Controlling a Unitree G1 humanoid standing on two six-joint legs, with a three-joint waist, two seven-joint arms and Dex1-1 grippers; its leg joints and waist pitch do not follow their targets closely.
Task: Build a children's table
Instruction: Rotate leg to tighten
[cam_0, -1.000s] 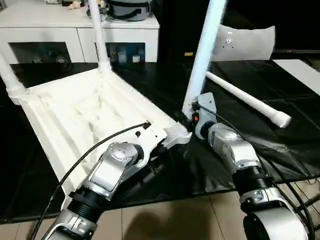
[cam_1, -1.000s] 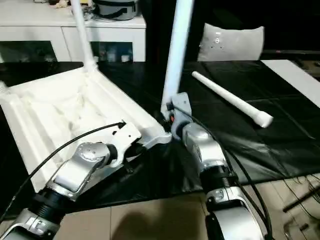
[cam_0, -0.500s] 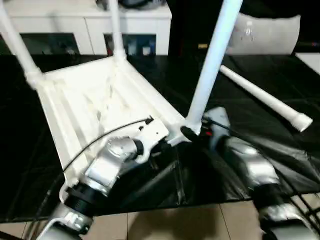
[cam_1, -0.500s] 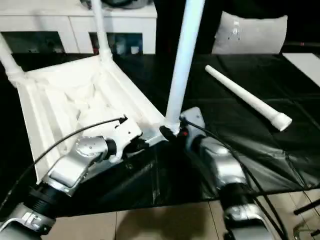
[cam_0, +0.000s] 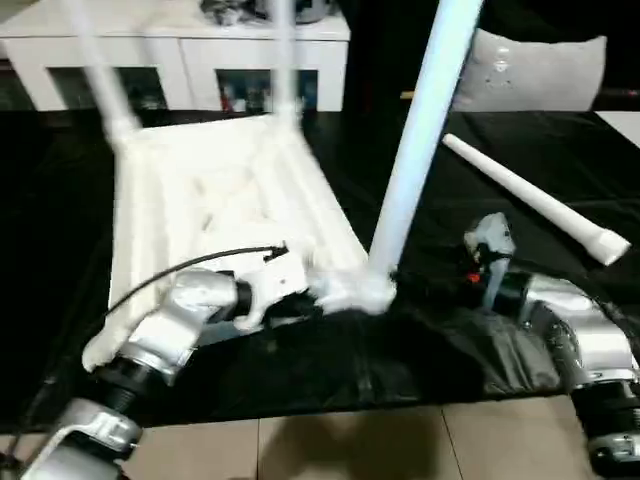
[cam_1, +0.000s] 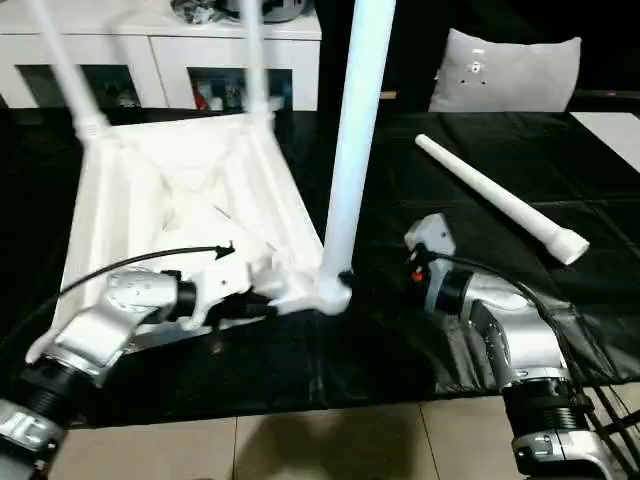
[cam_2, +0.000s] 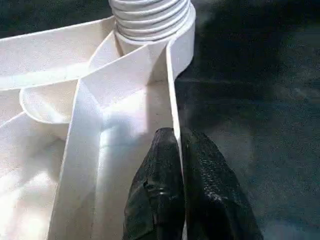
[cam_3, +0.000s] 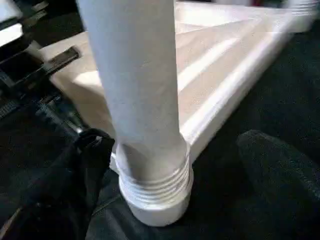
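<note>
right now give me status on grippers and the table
Left gripper shut on table top rim. Right gripper open around near leg, not gripping. Fourth leg loose on the black sheet.

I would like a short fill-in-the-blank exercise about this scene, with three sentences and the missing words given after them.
1. The number of legs already standing up from the upside-down table top is ____.
2. The last leg lies on the black sheet, so it is not yet ____ to the top.
3. The left gripper has its jaws closed on the top's thin outer ____.

Missing words: three; attached; wall
</note>
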